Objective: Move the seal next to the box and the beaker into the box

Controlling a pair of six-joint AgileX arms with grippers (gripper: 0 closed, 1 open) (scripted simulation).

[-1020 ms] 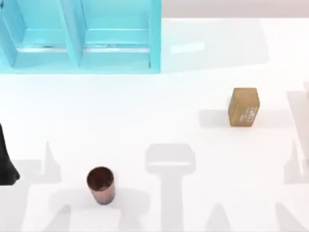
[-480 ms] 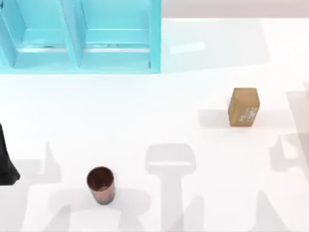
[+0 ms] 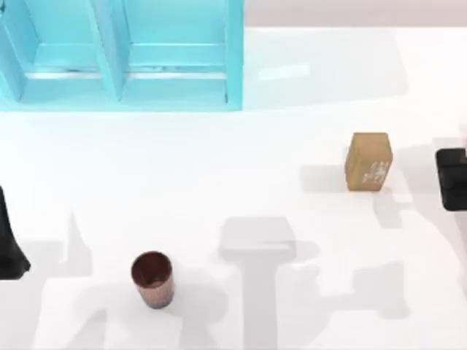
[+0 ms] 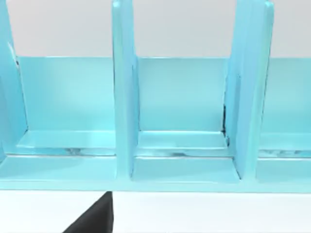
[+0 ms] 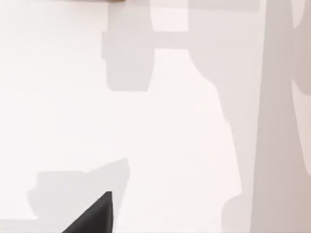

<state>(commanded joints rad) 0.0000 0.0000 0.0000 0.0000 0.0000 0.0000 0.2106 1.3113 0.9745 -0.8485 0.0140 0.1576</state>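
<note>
Tan seal (image 3: 368,161) upright, long axis vertical, right tool (image 3: 452,178) beside

The right arm (image 3: 452,179) reaches in at the tabletop's right edge. The left arm (image 3: 10,244) sits low at the left edge.

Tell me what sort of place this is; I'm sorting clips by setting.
Likely a rendered tabletop test scene, not a real room: a plain white table, a turquoise compartmented box at its far left, and only two props, a tan seal and a coppery beaker.
</note>
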